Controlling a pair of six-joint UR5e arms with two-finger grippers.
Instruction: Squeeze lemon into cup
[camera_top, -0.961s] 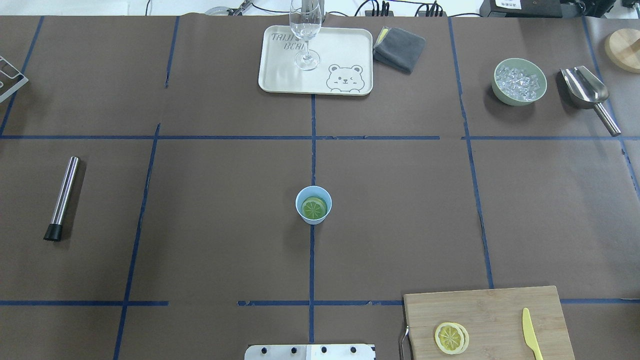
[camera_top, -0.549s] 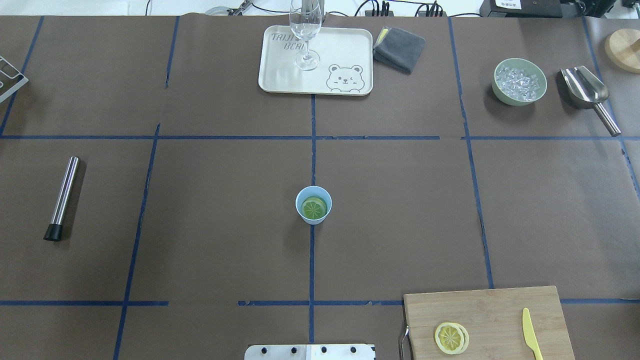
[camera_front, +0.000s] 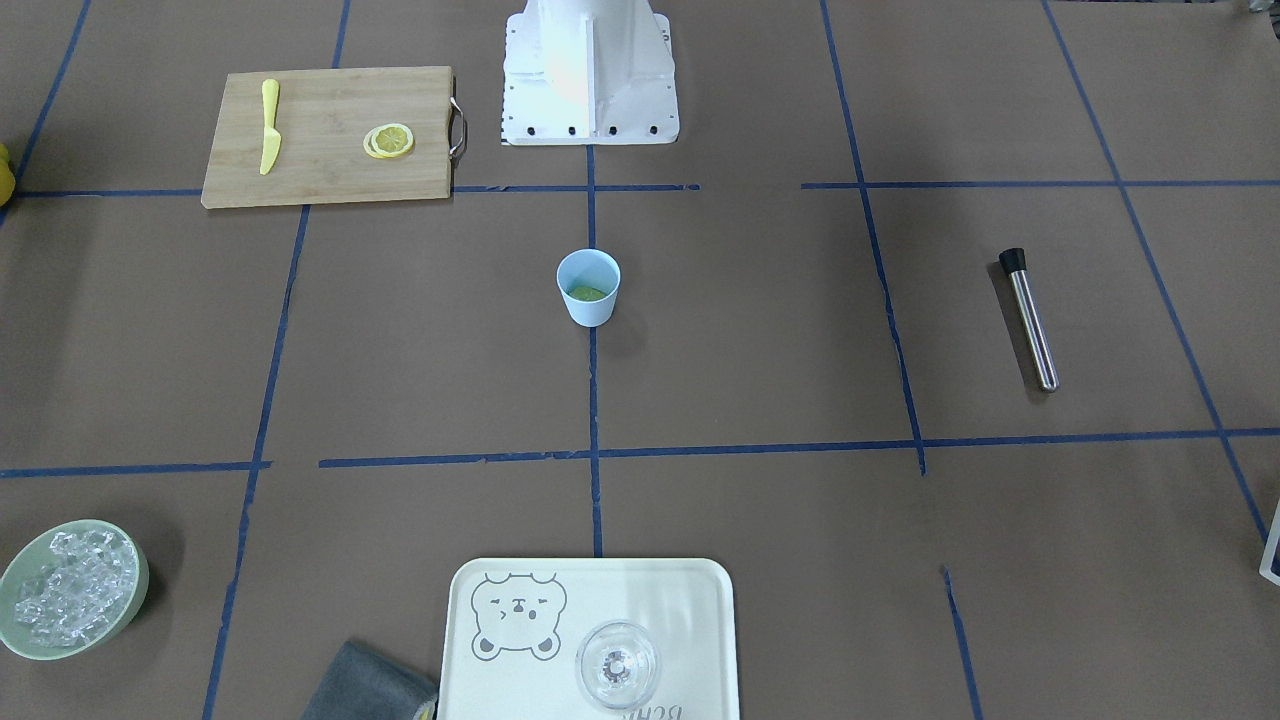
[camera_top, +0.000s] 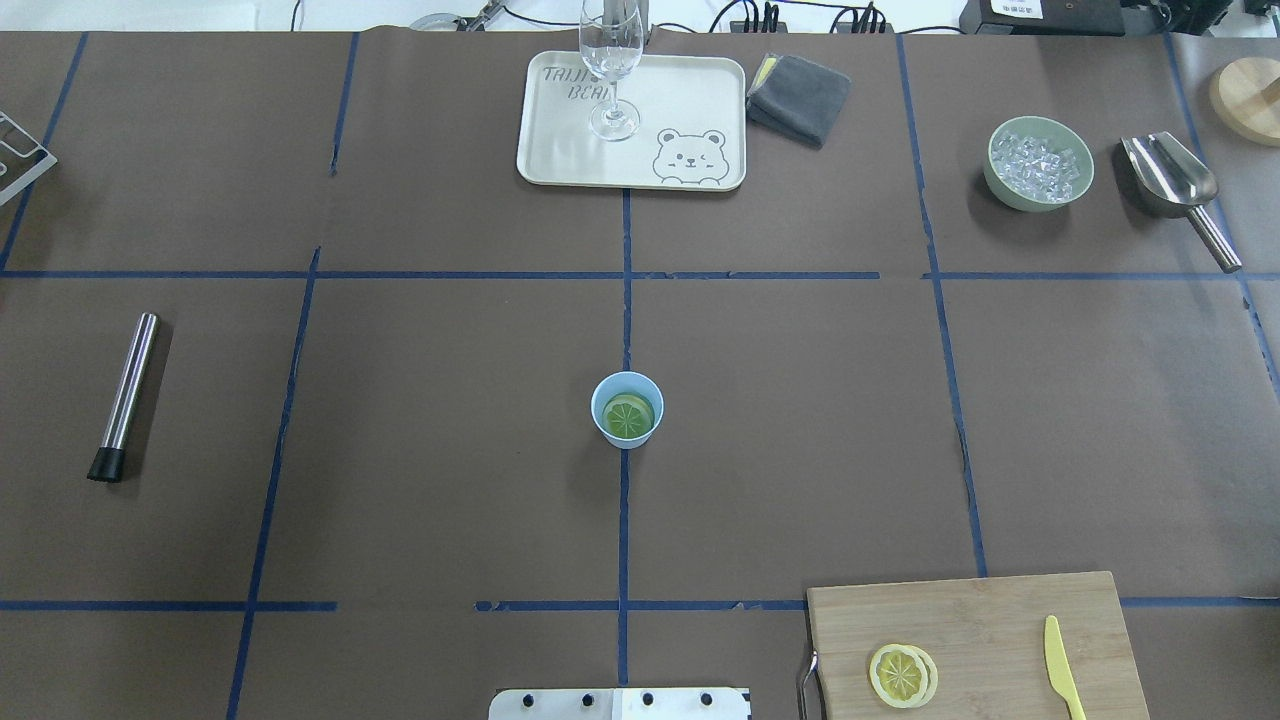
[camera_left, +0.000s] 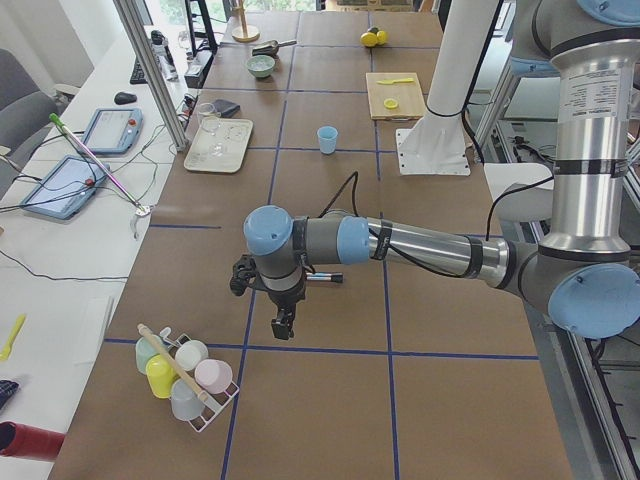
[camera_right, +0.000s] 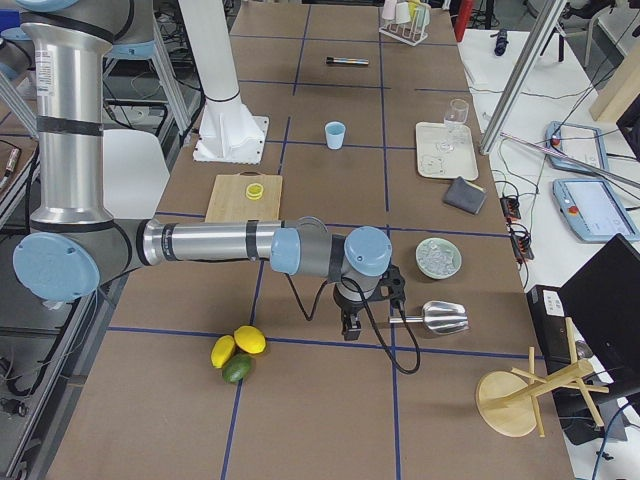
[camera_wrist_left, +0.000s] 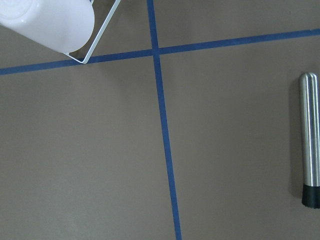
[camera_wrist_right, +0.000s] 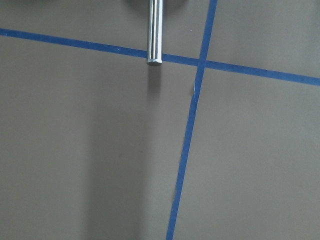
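Observation:
The light-blue cup (camera_top: 627, 410) stands upright at the table's middle, on a blue tape line; it also shows in the front view (camera_front: 588, 287). A round greenish-yellow slice (camera_top: 629, 416) lies inside it. The lemon (camera_top: 902, 676), round yellow slices with pale cut faces, lies on the wooden cutting board (camera_top: 1000, 620) near the robot's right. My left gripper (camera_left: 283, 327) shows only in the exterior left view, far from the cup, near the steel rod. My right gripper (camera_right: 347, 328) shows in the exterior right view, by the scoop. I cannot tell whether either is open or shut.
A yellow knife (camera_top: 1062, 667) lies on the board. A cream tray (camera_top: 690, 100) with a clear glass (camera_top: 610, 70), a grey cloth (camera_top: 798, 97), a green bowl of ice (camera_top: 1038, 163) and a metal scoop (camera_top: 1178, 190) sit at the far side. A steel rod (camera_top: 125, 395) lies left.

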